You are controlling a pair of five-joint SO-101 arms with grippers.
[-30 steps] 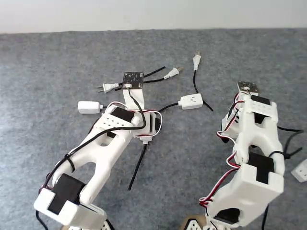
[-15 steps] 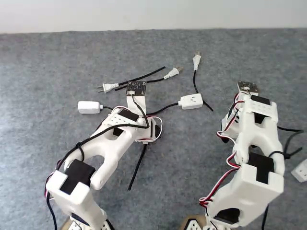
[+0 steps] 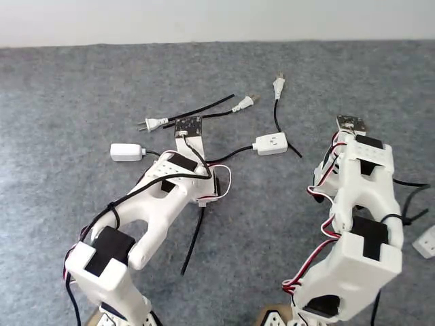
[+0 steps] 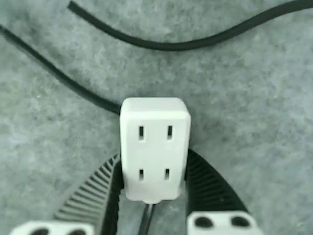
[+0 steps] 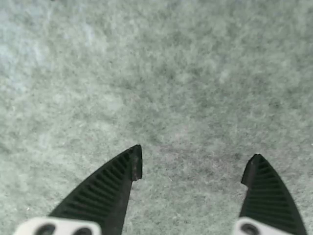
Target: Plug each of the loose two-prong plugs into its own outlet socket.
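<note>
A white outlet socket (image 4: 154,142) with two pairs of slots sits between the fingers of my left gripper (image 4: 153,160), which is shut on its sides; its black cord (image 3: 192,241) trails out from under the left arm. Three loose two-prong plugs lie on the carpet: one (image 3: 152,124) at the left, one (image 3: 245,103) in the middle and one (image 3: 278,84) farther back. Two more sockets (image 3: 127,151) (image 3: 270,143) lie either side of the left arm. My right gripper (image 5: 195,155) is open over bare grey carpet.
Another white socket (image 3: 425,241) lies at the right edge beside the right arm (image 3: 360,183). Black cords (image 3: 204,109) cross the carpet behind the left arm. A pale wall (image 3: 217,20) bounds the far side. Open carpet lies at the far left.
The left arm has come down toward the carpet, its wrist staying near the plugs. The right arm has stayed still.
</note>
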